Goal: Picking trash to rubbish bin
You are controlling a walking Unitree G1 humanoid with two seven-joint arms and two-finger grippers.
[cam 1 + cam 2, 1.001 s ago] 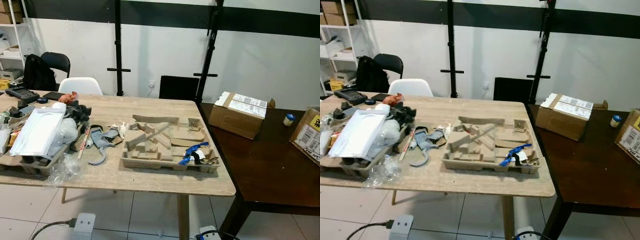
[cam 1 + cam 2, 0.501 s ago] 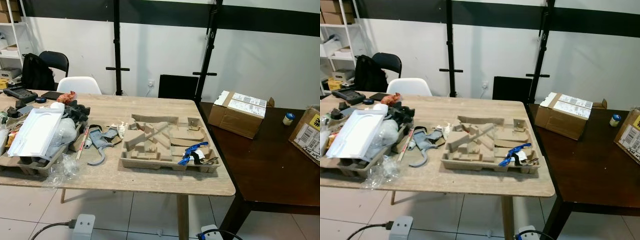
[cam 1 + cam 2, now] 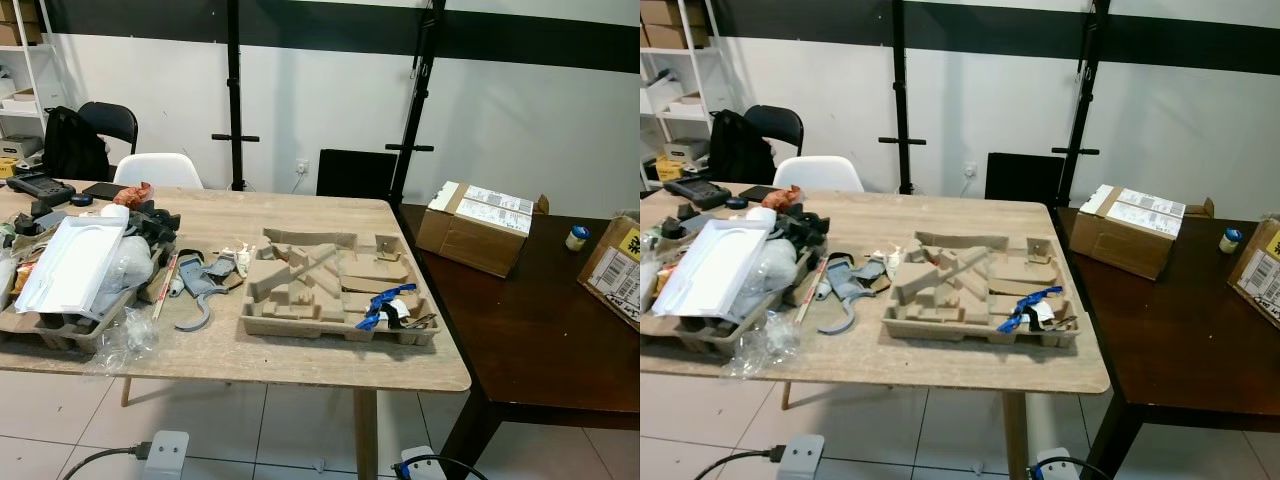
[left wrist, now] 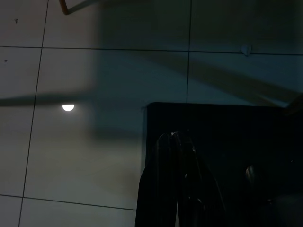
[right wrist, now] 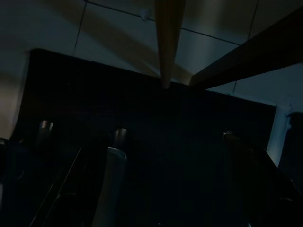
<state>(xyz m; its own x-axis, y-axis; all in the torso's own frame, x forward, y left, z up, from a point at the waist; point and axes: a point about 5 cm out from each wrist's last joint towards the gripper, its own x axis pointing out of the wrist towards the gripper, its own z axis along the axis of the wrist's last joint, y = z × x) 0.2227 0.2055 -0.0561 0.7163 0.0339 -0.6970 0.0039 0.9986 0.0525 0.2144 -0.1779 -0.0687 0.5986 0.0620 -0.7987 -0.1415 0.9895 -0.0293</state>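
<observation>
Change: the head camera shifted a little a second ago, then went steady over the last half second. Nothing on the tables moved. My read is that the robot had stopped walking and stood facing the light wooden table [image 3: 300, 365], with no reach begun and no trash picked yet.

Left to right on that table:
- a pulp tray [image 3: 60, 325] at the left edge, with a shallow white tray lying on top
- crumpled clear plastic [image 3: 125, 335] just beside the tray, near the front edge
- a grey strap [image 3: 196, 288] between the tray and the middle
- a big moulded cardboard insert [image 3: 320, 290] at the middle
- a blue strip [image 3: 378, 305] lying in the insert's right front corner

All of this looked like the trash to clear, and it sat well within the table's edges.

Further right was a dark table [image 3: 530, 340], touching the light one. It carried a cardboard box [image 3: 475, 228] and a small blue-lidded jar [image 3: 576, 238], which were probably not trash.

The left gripper [image 4: 176, 142] hung low over the floor tiles. Its fingers were together and held nothing. The right gripper [image 5: 165, 179] hung by the table legs. That view was too dark, so I cannot tell its state.

Next step, as a guess, would be to raise one arm to the nearest loose piece.
</observation>
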